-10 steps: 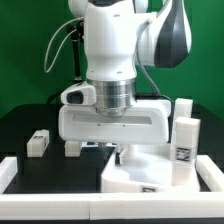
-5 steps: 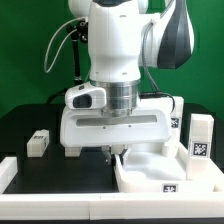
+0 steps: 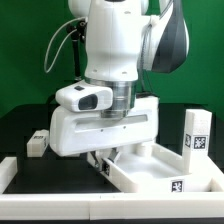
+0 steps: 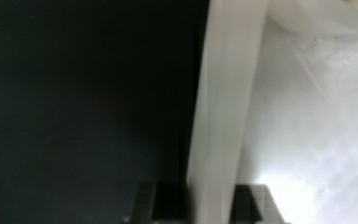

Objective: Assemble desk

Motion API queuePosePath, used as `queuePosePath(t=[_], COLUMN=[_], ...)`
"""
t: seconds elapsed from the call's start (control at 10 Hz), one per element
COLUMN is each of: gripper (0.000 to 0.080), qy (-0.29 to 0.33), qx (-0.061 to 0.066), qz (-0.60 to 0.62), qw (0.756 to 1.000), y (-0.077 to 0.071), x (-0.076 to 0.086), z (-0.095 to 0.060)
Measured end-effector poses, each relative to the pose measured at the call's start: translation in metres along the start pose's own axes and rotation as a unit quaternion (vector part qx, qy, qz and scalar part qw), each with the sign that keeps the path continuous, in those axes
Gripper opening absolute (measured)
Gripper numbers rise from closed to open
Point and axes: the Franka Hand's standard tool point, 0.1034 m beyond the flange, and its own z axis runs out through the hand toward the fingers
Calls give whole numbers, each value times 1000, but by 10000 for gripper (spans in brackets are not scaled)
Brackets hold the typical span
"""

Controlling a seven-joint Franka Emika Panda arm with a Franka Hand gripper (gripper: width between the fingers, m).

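The desk's white rimmed tabletop (image 3: 150, 180) lies on the black table at the exterior view's lower right, with a tag on its front wall. My gripper (image 3: 106, 161) is down at its left edge, shut on the rim wall. In the wrist view the rim (image 4: 229, 110) runs straight between my two dark fingertips (image 4: 167, 204), and the gripper (image 4: 211, 205) is closed on it. One tagged leg (image 3: 195, 130) stands upright at the tabletop's right end. Another leg (image 3: 37, 143) lies loose on the table at the left.
A white rail (image 3: 14, 170) edges the table at the front left and along the front. The arm's wide white hand body (image 3: 105, 125) hides the table's middle. Behind it are a green backdrop and dark cables.
My gripper has turned, still shut on the rim. The tabletop has swung round with it: its tagged front wall now faces more to the right and the upright leg has shifted.
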Motion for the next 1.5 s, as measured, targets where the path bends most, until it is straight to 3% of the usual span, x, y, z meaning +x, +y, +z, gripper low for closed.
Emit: queuePosePath(t=[0.3,0.6,0.7,0.8,1.0,1.1,1.5], gripper=[64,63,63,63,63,63,63], qy=[4,-1,10,13,27,34,29], qx=[-22,-27,-48,-55,-74,-80,-79], qz=[-30,-137,-221,-274,-382,-399,-406], qw=[999,990,974,960,921,913,910], y=[2,5,8,10,13,11,13], x=[-3,-3,9,17,59,71,66], z=[-1,-1,-8,-12,-28,-33,-29])
